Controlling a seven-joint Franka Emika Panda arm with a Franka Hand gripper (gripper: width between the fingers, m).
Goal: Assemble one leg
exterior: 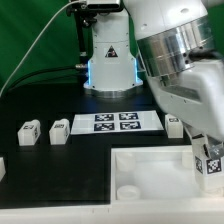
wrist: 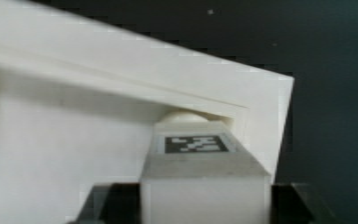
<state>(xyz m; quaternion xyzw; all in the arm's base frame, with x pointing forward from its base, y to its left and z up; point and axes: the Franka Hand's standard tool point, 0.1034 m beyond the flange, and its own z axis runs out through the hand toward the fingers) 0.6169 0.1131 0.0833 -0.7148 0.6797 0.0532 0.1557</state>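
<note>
My gripper [exterior: 206, 155] is shut on a leg [exterior: 211, 166], a small white block with a black-and-white tag, and holds it upright over the right end of the large white panel [exterior: 160, 178]. In the wrist view the leg [wrist: 202, 165] sits between my dark fingers [wrist: 119, 205]. Its far end meets a round hole [wrist: 195, 117] near the panel's [wrist: 87, 110] corner. I cannot tell how deep it sits. The gripper [wrist: 202, 208] is closed on the leg's sides.
Two more legs [exterior: 28, 131] [exterior: 58, 132] lie at the exterior view's left, and a third [exterior: 173, 124] is beside the marker board [exterior: 113, 122]. A white piece [exterior: 2, 168] shows at the left edge. The robot base [exterior: 110, 60] is behind.
</note>
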